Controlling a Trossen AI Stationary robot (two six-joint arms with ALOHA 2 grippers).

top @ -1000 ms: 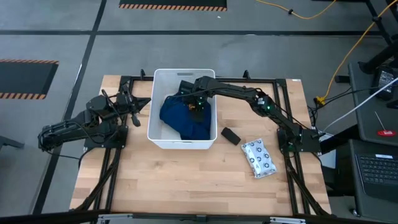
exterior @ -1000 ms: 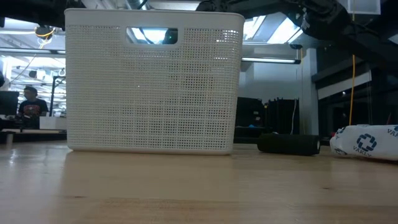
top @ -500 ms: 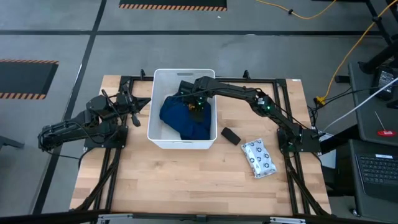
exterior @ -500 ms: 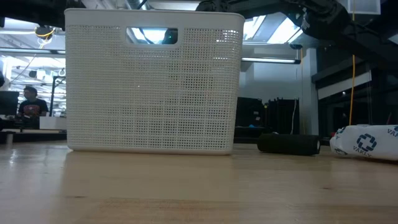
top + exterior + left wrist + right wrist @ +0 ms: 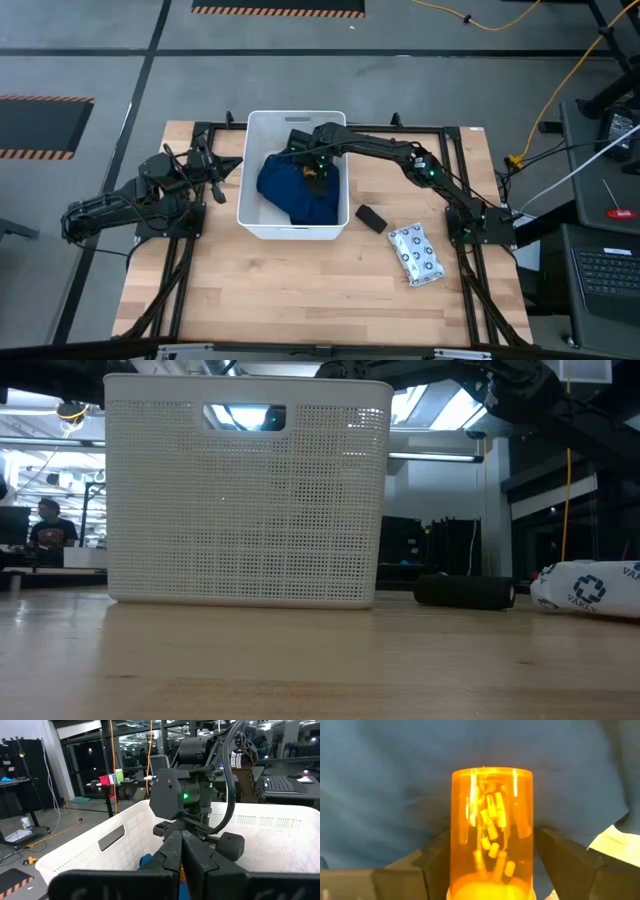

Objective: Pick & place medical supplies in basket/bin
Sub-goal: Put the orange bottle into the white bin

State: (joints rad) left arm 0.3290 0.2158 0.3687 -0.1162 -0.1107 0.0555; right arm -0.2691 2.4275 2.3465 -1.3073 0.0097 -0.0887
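Grey floor is seen around a pale wooden table (image 5: 300, 290) from above, and the white tub (image 5: 293, 229) stands on it toward the back. Inside the tub the dark blue cloth (image 5: 296, 190) is bunched up, and the right gripper (image 5: 313, 170) is reached in over it with a spot of orange at its tip. The small black oblong (image 5: 370, 218) is laid just beside the tub's right wall, with the white dotted packet (image 5: 415, 254) near it. The left gripper (image 5: 213, 166) is parked just outside the tub's left wall.

At table height, the tub's perforated wall and slot handle (image 5: 245, 417) are presented; the oblong (image 5: 464, 592) and packet (image 5: 588, 589) are set to its right.

From the left wrist, its own fingers (image 5: 172, 851) are pressed together, pointed at the tub rim and the right arm's wrist.

From the right wrist, the orange bottle (image 5: 492, 832), pills visible within, is between the two open fingers (image 5: 440, 857), directly above the blue cloth (image 5: 395, 785).
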